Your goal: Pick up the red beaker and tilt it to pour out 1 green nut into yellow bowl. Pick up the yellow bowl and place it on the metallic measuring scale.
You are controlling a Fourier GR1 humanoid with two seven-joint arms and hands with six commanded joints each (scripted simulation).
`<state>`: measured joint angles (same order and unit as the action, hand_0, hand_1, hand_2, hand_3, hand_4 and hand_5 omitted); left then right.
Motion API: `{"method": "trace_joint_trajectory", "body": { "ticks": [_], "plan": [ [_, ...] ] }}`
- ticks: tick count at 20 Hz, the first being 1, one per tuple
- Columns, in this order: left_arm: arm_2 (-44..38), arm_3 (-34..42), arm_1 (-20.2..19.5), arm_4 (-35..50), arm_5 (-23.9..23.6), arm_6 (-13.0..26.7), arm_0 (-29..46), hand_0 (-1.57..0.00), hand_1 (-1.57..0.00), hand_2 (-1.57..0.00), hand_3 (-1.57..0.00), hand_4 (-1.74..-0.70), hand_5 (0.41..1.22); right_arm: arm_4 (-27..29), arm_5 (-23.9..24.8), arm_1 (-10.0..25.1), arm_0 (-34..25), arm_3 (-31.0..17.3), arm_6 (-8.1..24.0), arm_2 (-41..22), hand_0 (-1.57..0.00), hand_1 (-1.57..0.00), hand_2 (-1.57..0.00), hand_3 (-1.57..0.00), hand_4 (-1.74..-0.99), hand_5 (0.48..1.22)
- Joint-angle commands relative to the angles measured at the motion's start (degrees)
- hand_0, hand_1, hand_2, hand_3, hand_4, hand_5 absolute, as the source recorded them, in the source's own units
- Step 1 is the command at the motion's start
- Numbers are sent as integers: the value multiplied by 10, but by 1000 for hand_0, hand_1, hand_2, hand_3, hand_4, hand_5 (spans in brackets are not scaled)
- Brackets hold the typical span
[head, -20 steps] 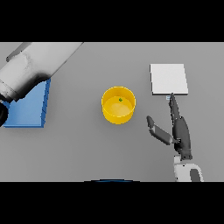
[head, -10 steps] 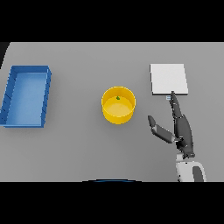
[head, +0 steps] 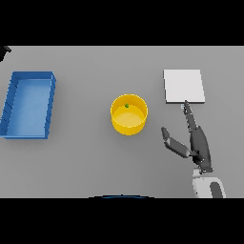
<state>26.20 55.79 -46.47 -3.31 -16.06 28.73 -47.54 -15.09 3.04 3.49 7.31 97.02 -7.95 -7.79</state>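
Desk point(head: 86, 162): grey surface carrying all items.
Yellow bowl point(head: 128, 114): sitting mid-desk, holding one green nut point(head: 127, 106); pouring appears done.
Scale point(head: 184, 86): lying flat right of the bowl, awaiting it.
Right robot hand point(head: 196, 143): resting released, fingers straight, thumb spread toward the bowl, likely preparing a grasp.
Blue tray point(head: 28, 104): sitting far left.
Markings: none showing.

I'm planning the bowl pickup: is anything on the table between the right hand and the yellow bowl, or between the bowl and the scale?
Nothing visible. Bare grey table separates the open right hand from the round yellow bowl, and the bowl from the flat metallic scale.
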Motion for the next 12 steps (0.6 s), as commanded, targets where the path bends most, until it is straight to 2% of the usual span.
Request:
{"method": "trace_joint_trajectory", "body": {
  "ticks": [1, 3, 4, 7, 9, 12],
  "plan": [
    [1, 29, -7, 6, -18, 19, 24, -1571, -1571, -1571, -1450, -1741, 1221, -1, 1, -1, -2, -2, 6, 0, 1, 1, 1, 1, -1206, 653],
    [4, 75, -14, 25, -49, 31, 76, -1571, -1571, -1571, -1452, -1741, 1221, -1, 1, -3, -8, -7, 17, -1, 1, 1, 1, 1, -1210, 660],
    [6, 94, -19, 31, -62, 37, 98, -1571, -1571, -1571, -1449, -1741, 1221, -5, 1, -1, -3, -3, 6, -4, 1, 1, 1, 1, -1215, 664],
    [15, 116, -15, 46, -97, 57, 138, -1571, -1571, -1571, -1474, -1741, 1221, -6, 5, -1, -1, -7, 5, -1, 1, 1, 1, 1, -1214, 664],
    [21, 118, -12, 51, -114, 55, 153, -1571, -1571, -1571, -1509, -1741, 1221, -3, 1, -1, -5, -7, 0, -2, 1, 1, 1, 1, -1217, 666],
    [39, 126, -13, 60, -131, 62, 169, -1571, -1571, -1571, -1539, -1741, 1117, -7, 2, 1, 2, -5, -2, -4, 1, 1, 1, 1, -1207, 665]
  ]
}}
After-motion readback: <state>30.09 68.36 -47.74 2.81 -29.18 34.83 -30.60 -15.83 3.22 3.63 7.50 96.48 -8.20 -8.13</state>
